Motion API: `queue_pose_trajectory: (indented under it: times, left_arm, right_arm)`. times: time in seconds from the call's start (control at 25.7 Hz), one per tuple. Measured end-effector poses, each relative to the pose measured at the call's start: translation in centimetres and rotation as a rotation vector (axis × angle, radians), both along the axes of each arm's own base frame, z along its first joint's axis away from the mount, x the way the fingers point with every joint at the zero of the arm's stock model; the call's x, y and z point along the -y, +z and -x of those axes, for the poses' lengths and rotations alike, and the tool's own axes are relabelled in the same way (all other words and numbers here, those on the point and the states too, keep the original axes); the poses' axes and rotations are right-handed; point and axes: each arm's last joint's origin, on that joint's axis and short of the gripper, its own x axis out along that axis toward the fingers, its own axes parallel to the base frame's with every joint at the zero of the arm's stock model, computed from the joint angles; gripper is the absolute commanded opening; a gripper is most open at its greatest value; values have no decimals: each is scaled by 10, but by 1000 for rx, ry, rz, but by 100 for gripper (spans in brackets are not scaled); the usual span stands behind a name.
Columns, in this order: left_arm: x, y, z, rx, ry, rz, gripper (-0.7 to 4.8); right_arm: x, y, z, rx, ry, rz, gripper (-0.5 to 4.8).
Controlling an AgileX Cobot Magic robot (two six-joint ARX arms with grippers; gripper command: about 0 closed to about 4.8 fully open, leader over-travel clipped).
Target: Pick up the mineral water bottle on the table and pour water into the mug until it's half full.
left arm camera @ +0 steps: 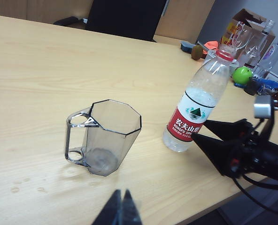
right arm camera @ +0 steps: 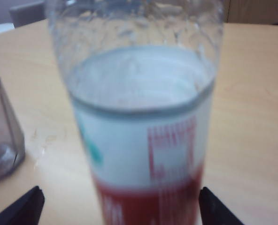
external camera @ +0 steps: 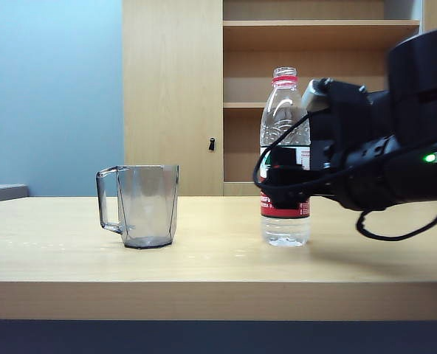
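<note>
Beige wood-grain table [external camera: 56,258] still carries everything, so the task looks barely begun: nothing is lifted and nothing poured. Nearest in the left wrist view, the left gripper [left arm camera: 121,208] hangs over the front edge short of the mug [left arm camera: 104,138], its jaws pressed together and holding nothing. The mug stands upright and looks empty, with only a few drops on the wood near it. Beside it, clearly apart, the bottle [external camera: 285,158] stands upright, uncapped, water [right arm camera: 139,79] reaching just above its label. The right gripper [right arm camera: 118,206] has its jaws spread wide, one tip on either side of the bottle's label, with space showing only between the left tip and the plastic; no grip yet. Closing on the bottle, lifting, tilting over the mug and filling to half all remain.
</note>
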Motion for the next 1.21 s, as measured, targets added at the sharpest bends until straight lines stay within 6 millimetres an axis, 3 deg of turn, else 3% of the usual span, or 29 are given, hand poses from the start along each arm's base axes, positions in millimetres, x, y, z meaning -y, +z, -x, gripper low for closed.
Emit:
queue_pose_trajectory:
  times: [0.23, 0.39, 0.43, 0.51, 0.58, 0.82, 1.05, 1.21]
  left_arm:
    - [0, 0, 0, -2, -1, 0, -6]
    - [0, -1, 0, -8, -1, 0, -6]
    - [0, -1, 0, -10, -1, 0, -6]
    - [0, -1, 0, -13, -1, 0, -6]
    - [0, -2, 0, -24, -1, 0, -6]
    - [0, -5, 1, -54, 0, 0, -6]
    - [0, -7, 1, -76, -1, 0, -6]
    - [0, -7, 1, -76, 0, 0, -6]
  right_arm:
    - [-19, 3, -35, 47, -13, -27, 479]
    - [-24, 6, -44, 29, -16, -15, 479]
    - [-24, 6, -45, 22, -17, -12, 479]
    - [-24, 6, -48, 15, -22, -8, 409]
    - [-24, 7, -49, 16, -24, -9, 373]
    - [-24, 10, -57, 14, -34, -7, 308]
    - [-26, 15, -56, 41, -7, 111, 304]
    - [-26, 33, -55, 2, 22, 306, 304]
